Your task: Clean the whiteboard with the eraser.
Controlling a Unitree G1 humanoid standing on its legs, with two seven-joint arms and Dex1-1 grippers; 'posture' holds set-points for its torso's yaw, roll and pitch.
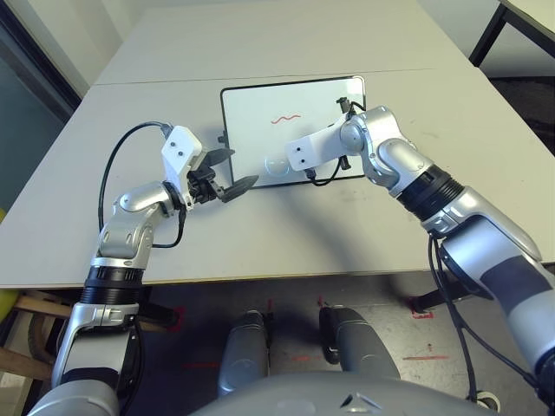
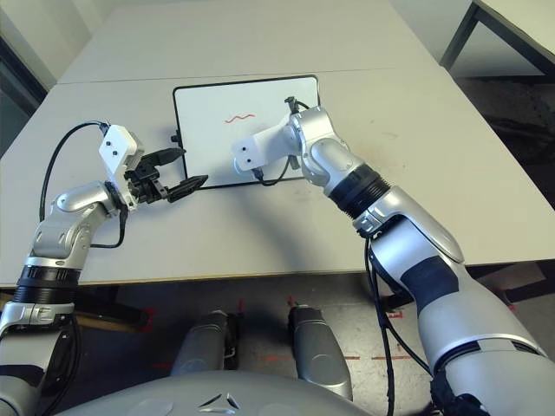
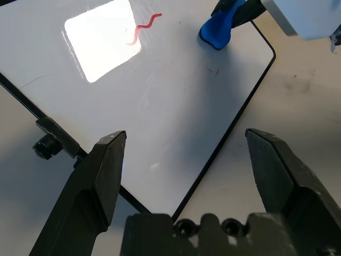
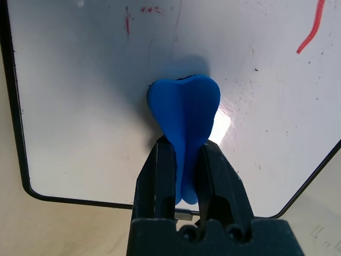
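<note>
The whiteboard (image 1: 260,104) lies flat on the grey table, its black frame around a white face. One red squiggle (image 1: 286,119) marks its middle, and small red traces (image 4: 128,21) lie near one edge. My right gripper (image 4: 184,149) is shut on the blue eraser (image 4: 184,106), whose end hovers over the board's right part. The eraser (image 3: 217,29) also appears in the left wrist view. My left gripper (image 1: 238,171) stands open and holds nothing. It hovers at the board's near left corner, beside a side knob (image 3: 45,144).
The grey table (image 1: 104,130) stretches wide on both sides of the board, with a seam behind it. A second table (image 1: 529,13) stands at the far right. Black cables (image 1: 113,165) loop off both wrists. The table's front edge runs just below my arms.
</note>
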